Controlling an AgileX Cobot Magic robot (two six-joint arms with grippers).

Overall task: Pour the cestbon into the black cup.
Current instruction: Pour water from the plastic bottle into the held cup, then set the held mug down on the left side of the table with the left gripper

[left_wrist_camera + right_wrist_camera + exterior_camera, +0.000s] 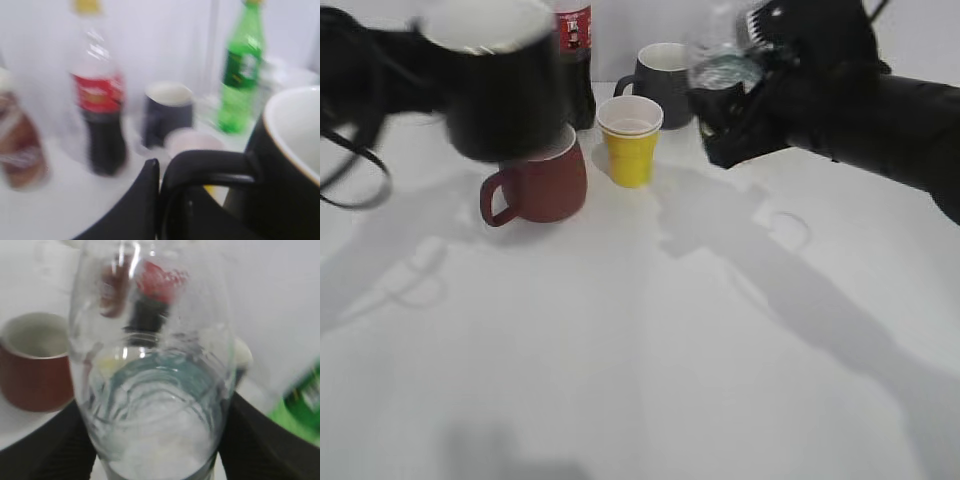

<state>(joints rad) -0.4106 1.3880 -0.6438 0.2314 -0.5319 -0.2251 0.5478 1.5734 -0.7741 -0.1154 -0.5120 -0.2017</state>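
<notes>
White tabletop (620,360) lies bare nearest us, wide open room. Farther in, the brown-red mug (542,185) and the yellow paper cup (630,140) stand close together, both looking empty. Above the mug we see the left hand (165,200) clamped on the handle of the black cup (498,85), lifted clear of the tabletop, its white inside dry. At the same depth to the right, the right hand (155,450) grips the cestbon (152,390), raised, water showing inside; its long axis appears roughly upright, though blur hides the neck. Behind stand a grey mug (665,80), a cola bottle (575,60) and a green bottle (240,70).
</notes>
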